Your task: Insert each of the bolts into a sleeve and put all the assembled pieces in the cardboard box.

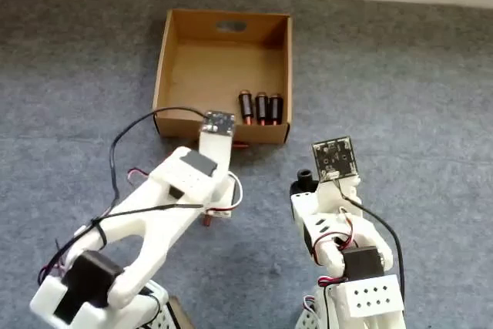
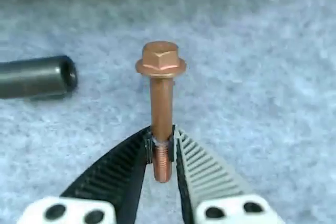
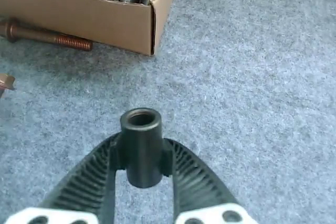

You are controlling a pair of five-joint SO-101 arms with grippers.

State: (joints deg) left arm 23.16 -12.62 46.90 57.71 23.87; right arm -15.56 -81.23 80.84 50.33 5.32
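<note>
A: In the high view, what is placed where, and why?

B: The box point(image 1: 160, 75) is set open side up, so that pieces can be dropped in. Three pieces point(image 1: 260, 108) are laid side by side in its near right corner, with their long axes running from the near wall toward the far one. That share of the task is judged done.

A: And the left wrist view?

B: The bolt point(image 2: 161, 98) is clamped on its threads by the left gripper point(image 2: 163, 153). Its long axis is kept in line with the fingers, the head is pointed away from the wrist, and the tip is tucked between them. A regrasp is probably needed before the threads can be entered. A loose sleeve point(image 2: 37, 77) is seen lying off to one side, crosswise to the bolt.

A: The right wrist view?

B: A sleeve point(image 3: 140, 129) is pinched around its middle by the right gripper point(image 3: 140, 153). Its axis is set along the fingers and the open bore is pointed away, apparently so that a bolt can be received. A spare bolt point(image 3: 44, 35) is laid just beside the box wall and parallel to it, with its threads toward the corner.
</note>
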